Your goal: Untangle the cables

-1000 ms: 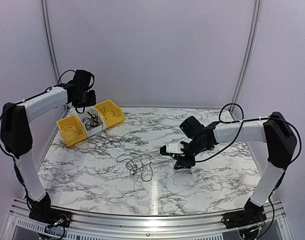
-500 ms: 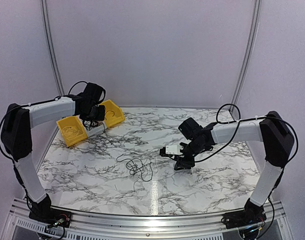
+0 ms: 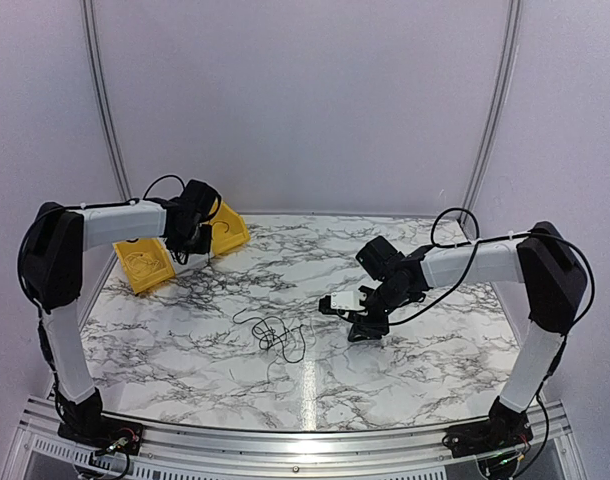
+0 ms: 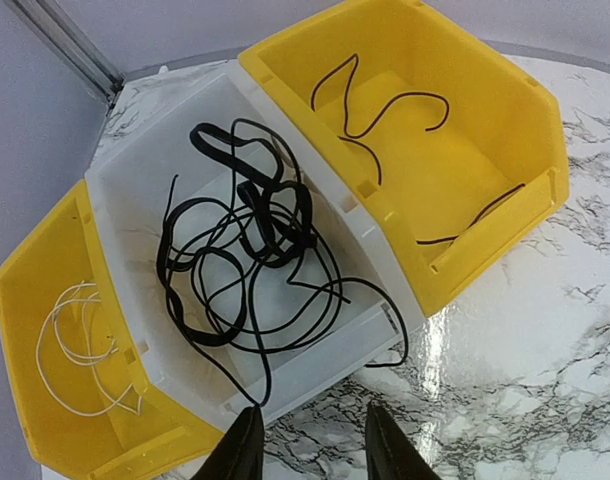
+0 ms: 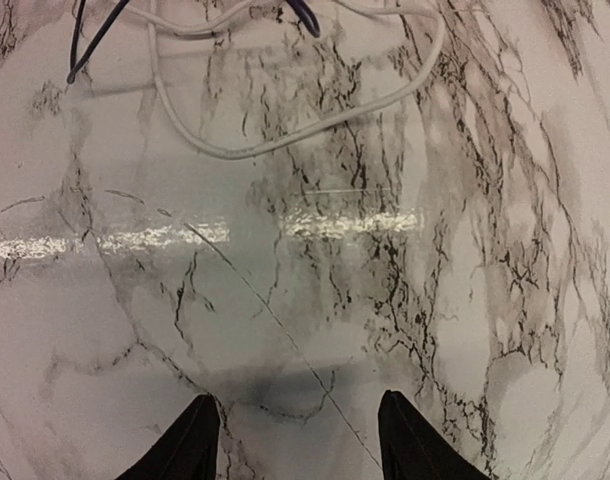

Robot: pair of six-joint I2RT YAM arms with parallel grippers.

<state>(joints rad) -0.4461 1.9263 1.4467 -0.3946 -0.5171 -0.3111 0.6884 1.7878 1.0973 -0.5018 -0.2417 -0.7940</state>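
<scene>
Marble table (image 3: 185,340), top view compared with one second back: the left arm has swung in and down from above the far-left corner, and the left gripper (image 4: 310,430) now hangs low at the near edge of the row of bins, covering part of them. The right arm has stayed still; the right gripper (image 5: 297,420) points down at bare marble right of centre. The tangle of cables (image 3: 275,335) lies where it lay, loose on the table between the arms, well apart from both.

Left gripper: fingers apart, nothing between them. Right gripper: fingers apart, only marble beneath.

Bins, left wrist view, three touching in a row:
- left yellow bin (image 4: 25,340): one thin white cord (image 4: 70,340) in loose loops.
- white bin (image 4: 105,210): a heap of black cords (image 4: 255,260), overlapping; one loop hangs over the near wall onto the table.
- right yellow bin (image 4: 485,240): a few thin black strands (image 4: 370,110), lying apart.

Right wrist view, top edge: a pale cord (image 5: 285,140) curves across the marble, with a dark cord end (image 5: 85,50) beside it.
</scene>
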